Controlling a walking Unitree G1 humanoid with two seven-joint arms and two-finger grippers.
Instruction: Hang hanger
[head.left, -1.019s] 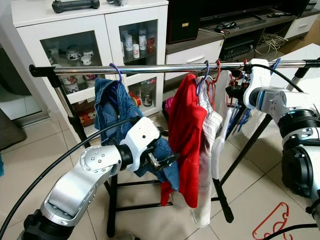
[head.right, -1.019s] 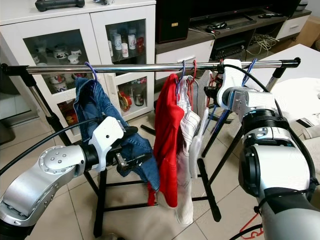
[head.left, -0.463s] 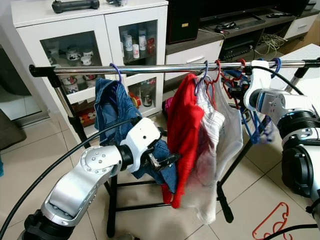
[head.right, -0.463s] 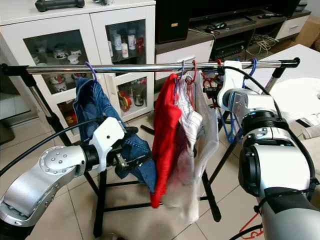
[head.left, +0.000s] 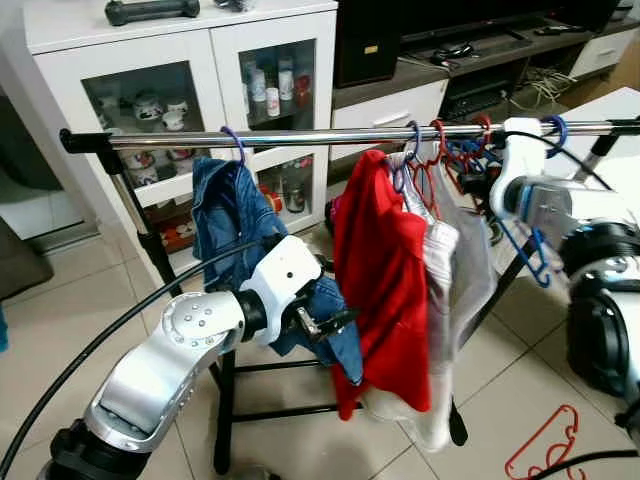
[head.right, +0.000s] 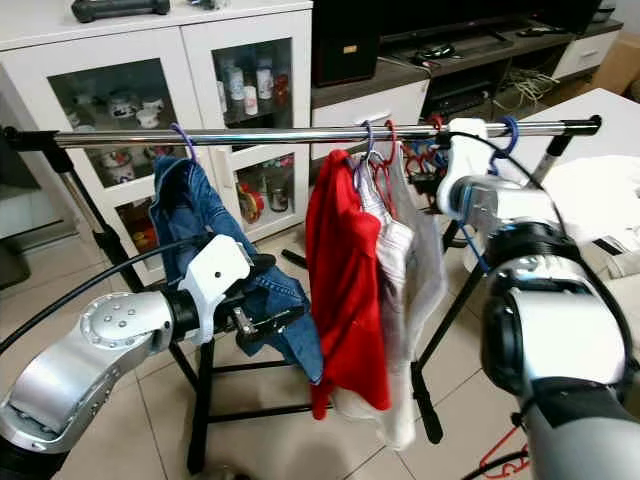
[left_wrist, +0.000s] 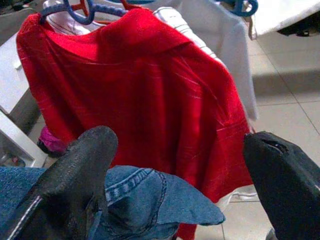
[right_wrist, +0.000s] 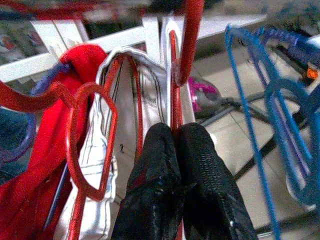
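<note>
On one rail (head.left: 330, 137) — right gripper (right_wrist: 176, 150) fingers pinching one red hanger (right_wrist: 175, 75), left gripper (left_wrist: 175, 165) fingers spread.

White glass-fronted cabinet (head.left: 190, 90), tiled floor (head.left: 60, 320)

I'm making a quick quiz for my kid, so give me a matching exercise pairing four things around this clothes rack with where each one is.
Things:
1. denim garment
2. red shirt
3. dumbbell
4. spare red hanger

Places:
A. on the floor tiles
B. on top of the white cabinet
C. hanging alone toward the rail's left end
D. hanging mid-rail, beside the pale garments

Pairs: 1-C, 2-D, 3-B, 4-A
</note>
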